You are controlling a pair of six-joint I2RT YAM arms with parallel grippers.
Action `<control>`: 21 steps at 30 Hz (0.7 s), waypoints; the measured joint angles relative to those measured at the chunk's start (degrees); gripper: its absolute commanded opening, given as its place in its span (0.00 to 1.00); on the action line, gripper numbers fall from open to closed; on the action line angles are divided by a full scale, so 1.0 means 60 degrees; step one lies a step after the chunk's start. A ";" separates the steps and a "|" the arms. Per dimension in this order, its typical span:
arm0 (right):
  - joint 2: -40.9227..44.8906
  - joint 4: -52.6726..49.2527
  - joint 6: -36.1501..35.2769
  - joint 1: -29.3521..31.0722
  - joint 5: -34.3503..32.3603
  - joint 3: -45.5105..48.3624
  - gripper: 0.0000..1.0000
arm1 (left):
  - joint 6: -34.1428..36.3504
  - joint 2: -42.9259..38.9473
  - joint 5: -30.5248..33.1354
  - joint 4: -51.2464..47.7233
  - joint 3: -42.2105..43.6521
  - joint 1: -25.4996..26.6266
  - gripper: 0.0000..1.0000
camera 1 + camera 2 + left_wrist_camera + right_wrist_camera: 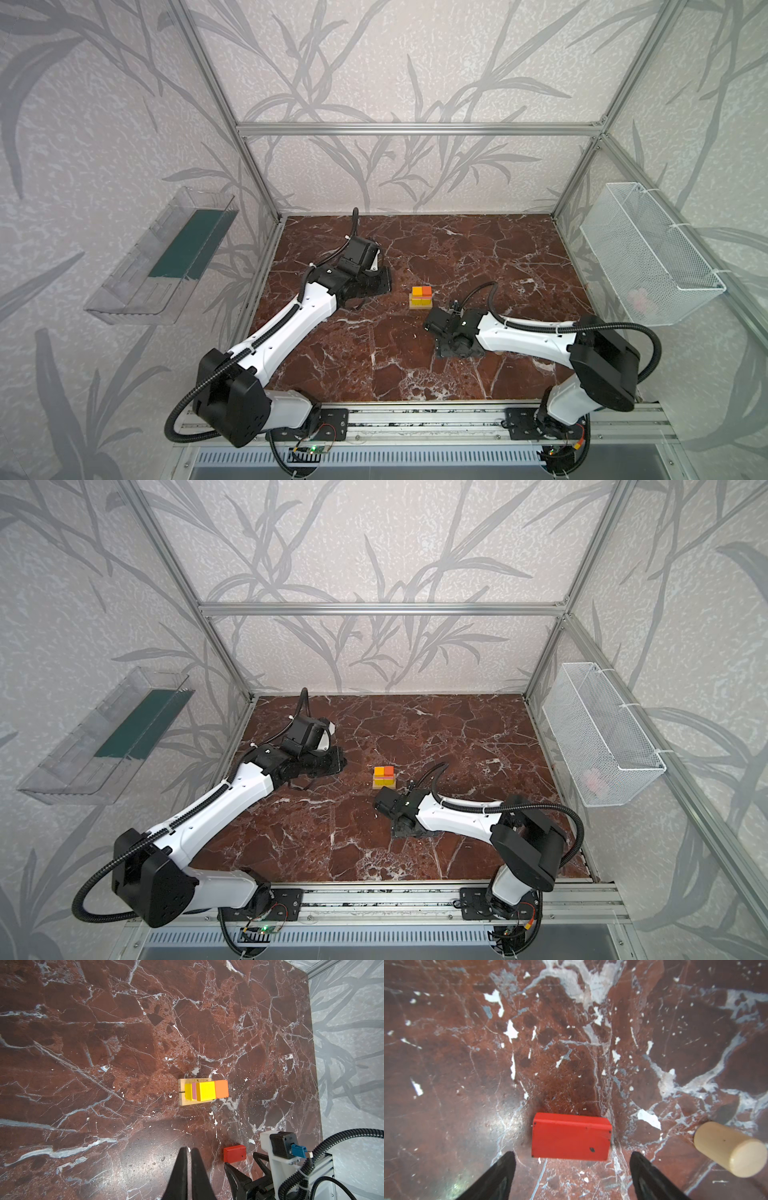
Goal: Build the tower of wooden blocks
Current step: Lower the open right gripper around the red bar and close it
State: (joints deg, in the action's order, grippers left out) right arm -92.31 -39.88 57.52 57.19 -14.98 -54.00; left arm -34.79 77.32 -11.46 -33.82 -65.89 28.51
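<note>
Right now the tower (421, 297) stands about in the middle of the brown stone table (498, 249), and both top views show it between the two arms. At its bottom lie the tan planks (183, 1101), side by side. Yellow blocks (188, 1092) sit on the planks, and a pink brick (194, 1091) peeks out between the yellow ones. On top, a yellow cube (205, 1091) and an orange cube (221, 1089) sit next to each other, touching. The left gripper (189, 1150) is to the left of the tower and a bit farther back, apart from it. Its two fingers are pressed together with nothing between them. The right gripper (573, 1153) is on the near right side of the tower and points down at the table. Its fingers (506, 1167) are spread wide apart and hold nothing. The red brick (571, 1137) lies flat on the table just past the fingertips, lined up with the gap, and it does not touch them. The tan cylinder (731, 1149) stands upright near the red brick, apart from it. A white wire basket (648, 257) hangs on the right wall and a clear tray (158, 257) on the left wall.
</note>
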 measured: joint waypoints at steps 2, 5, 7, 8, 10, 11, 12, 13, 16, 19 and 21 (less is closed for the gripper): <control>-0.0058 0.0131 0.0040 -0.0058 0.0011 0.0000 0.83 | 0.0022 0.0000 0.0000 0.0000 0.0000 -0.0022 0.07; -0.0066 0.0401 0.0157 -0.0153 0.0076 0.0029 0.79 | 0.0033 0.0000 0.0000 0.0000 0.0000 -0.0033 0.07; -0.0066 0.0583 0.0204 -0.0233 0.0113 0.0066 0.76 | 0.0036 0.0000 0.0000 0.0000 0.0000 -0.0033 0.07; -0.0066 0.0663 0.0219 -0.0259 0.0135 0.0087 0.75 | 0.0040 0.0000 -0.0007 0.0000 0.0000 -0.0033 0.07; -0.0066 0.0765 0.0248 -0.0302 0.0182 0.0149 0.74 | 0.0040 0.0000 -0.0018 0.0000 0.0000 -0.0033 0.07; -0.0069 0.0801 0.0259 -0.0313 0.0193 0.0171 0.73 | 0.0040 0.0000 -0.0025 0.0000 0.0000 -0.0033 0.07; -0.0069 0.0812 0.0277 -0.0342 0.0197 0.0178 0.73 | 0.0040 0.0000 -0.0025 0.0000 0.0000 -0.0033 0.07; -0.0069 0.0820 0.0280 -0.0346 0.0197 0.0182 0.73 | 0.0040 0.0000 -0.0025 0.0000 0.0000 -0.0033 0.07; -0.0069 0.0816 0.0321 -0.0346 0.0193 0.0182 0.72 | 0.0040 0.0000 -0.0029 0.0004 0.0000 -0.0040 0.07; -0.0069 0.0812 0.0350 -0.0346 0.0189 0.0182 0.71 | 0.0040 0.0000 -0.0029 0.0000 0.0000 -0.0044 0.07; -0.0069 0.0812 0.0357 -0.0346 0.0189 0.0186 0.71 | 0.0040 0.0004 -0.0029 0.0004 0.0000 -0.0044 0.07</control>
State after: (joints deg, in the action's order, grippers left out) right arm -92.73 -35.00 59.66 55.11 -13.85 -52.88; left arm -34.54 77.34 -11.64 -33.80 -65.89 28.25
